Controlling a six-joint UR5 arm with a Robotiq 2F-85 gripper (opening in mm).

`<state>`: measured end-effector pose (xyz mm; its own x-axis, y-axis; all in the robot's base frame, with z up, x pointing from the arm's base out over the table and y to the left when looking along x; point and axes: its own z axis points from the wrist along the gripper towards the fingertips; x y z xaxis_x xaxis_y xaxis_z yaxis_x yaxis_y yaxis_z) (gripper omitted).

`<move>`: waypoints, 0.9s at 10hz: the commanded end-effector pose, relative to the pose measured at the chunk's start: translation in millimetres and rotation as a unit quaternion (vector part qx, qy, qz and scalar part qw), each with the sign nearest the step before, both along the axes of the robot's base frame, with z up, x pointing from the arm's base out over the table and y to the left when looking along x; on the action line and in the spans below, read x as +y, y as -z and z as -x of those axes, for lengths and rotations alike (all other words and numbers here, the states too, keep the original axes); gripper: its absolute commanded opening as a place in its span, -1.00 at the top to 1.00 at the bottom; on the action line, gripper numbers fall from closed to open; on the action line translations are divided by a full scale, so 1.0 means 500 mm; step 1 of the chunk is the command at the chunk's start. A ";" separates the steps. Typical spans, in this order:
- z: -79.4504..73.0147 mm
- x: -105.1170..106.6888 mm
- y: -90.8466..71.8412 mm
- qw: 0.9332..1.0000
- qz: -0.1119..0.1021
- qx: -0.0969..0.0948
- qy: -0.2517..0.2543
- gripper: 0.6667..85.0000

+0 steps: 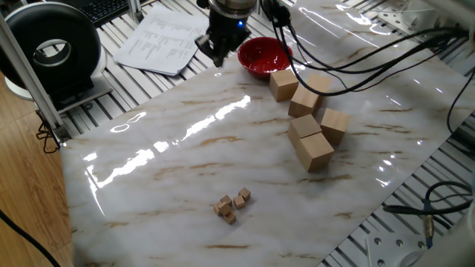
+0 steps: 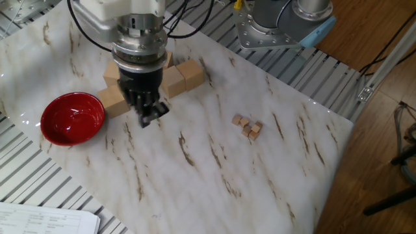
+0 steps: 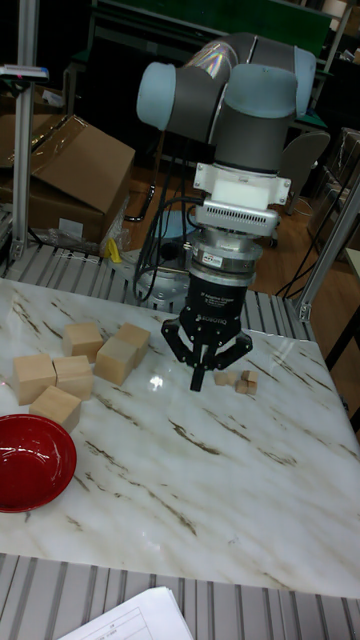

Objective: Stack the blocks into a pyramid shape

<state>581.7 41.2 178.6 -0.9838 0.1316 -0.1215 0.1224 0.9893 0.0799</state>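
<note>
Currently the end effector [image 3: 198, 378] hangs above the marbled surface [image 2: 214, 175], fingers brought together to a narrow tip, nothing held. It sits over the stretch between the red bowl [image 2: 72, 117] and the large wooden blocks [image 1: 310, 119], well apart from the task's pieces.

The 6 tiny tan blocks [image 1: 231, 204] lie in a loose cluster on the surface, close to one long edge; in the other fixed view they show at [image 2: 247, 125], toward the far edge near the arm's base. In the tall fixed view the whole cluster [image 3: 240, 380] shows, just to the right of the fingertips. Cubes touch or nearly touch; whether any rests on another cannot be told at this size. No clear stepped pile visible.

6 large wooden blocks are grouped next to the bowl, which stands at a corner of the surface. Printed papers [image 1: 159, 41] lie off the surface beyond that corner.
</note>
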 end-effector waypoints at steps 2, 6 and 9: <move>0.111 0.015 -0.006 0.995 -0.015 0.101 -0.009 0.99; 0.120 0.024 -0.004 0.994 -0.018 0.109 -0.005 0.99; 0.125 0.042 0.011 0.995 -0.003 0.102 0.008 0.99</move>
<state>524.1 52.4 176.2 -0.9880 0.1324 0.0791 0.1375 0.9885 0.0636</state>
